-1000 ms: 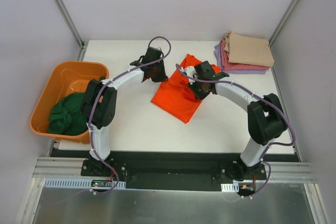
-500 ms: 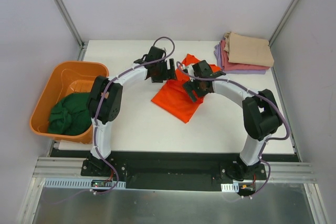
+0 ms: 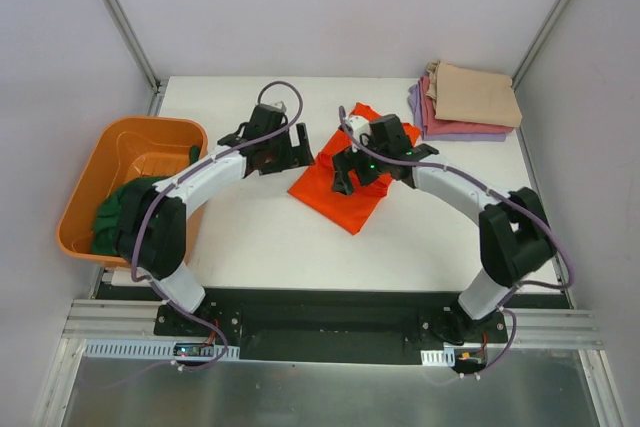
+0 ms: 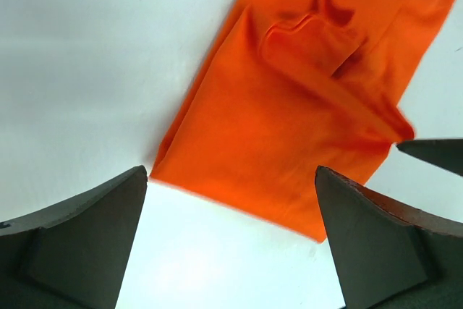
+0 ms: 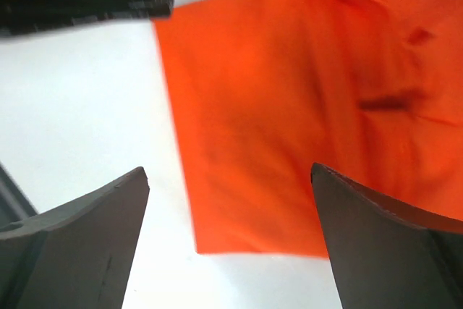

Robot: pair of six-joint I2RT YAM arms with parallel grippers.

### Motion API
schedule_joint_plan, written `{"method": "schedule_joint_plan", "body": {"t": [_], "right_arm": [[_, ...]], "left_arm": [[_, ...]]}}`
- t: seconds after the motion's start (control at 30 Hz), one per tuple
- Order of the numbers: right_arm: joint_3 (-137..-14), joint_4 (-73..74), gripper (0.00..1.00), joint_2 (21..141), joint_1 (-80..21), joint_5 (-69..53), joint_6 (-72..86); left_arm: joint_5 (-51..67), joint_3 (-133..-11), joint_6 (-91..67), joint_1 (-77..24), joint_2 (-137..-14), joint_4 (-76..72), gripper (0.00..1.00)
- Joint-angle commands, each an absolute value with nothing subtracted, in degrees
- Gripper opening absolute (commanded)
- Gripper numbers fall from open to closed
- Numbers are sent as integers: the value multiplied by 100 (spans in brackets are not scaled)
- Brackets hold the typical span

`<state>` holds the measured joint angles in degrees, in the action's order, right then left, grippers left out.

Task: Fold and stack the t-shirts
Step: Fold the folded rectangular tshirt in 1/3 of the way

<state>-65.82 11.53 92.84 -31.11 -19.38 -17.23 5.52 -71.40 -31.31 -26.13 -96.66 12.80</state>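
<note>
While our left jaws and right jaws gape wide and empty, we see the folded orange t-shirt (image 3: 342,195) flat on the counter (image 3: 260,232), just ahead of the left pair, beneath the right.

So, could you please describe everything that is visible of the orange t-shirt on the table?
The orange t-shirt is bright, plain soft cloth, folded into a rough oblong lying flat and slanted on the white table, near its middle. Several layers show, with creases and one tucked flap on top. The left gripper and right gripper hang open over it; neither grips it.
</note>
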Motion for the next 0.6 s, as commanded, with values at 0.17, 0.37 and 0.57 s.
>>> {"method": "schedule_joint_plan", "body": {"t": [0.17, 0.37, 0.57], "right_arm": [[-8198, 1353, 96, 11134, -3498, -2612, -1730], [-9675, 2065, 96, 12101, -3200, -1768, -2056], [-10318, 2144, 96, 12305, -2945, -809, -2144]], "left_arm": [[35, -5661, -3647, -2347, -8491, 1433, 99], [35, -5590, -3674, -2312, -8499, 1433, 99], [44, -5634, -3639, -2285, -8604, 1433, 99]]}}
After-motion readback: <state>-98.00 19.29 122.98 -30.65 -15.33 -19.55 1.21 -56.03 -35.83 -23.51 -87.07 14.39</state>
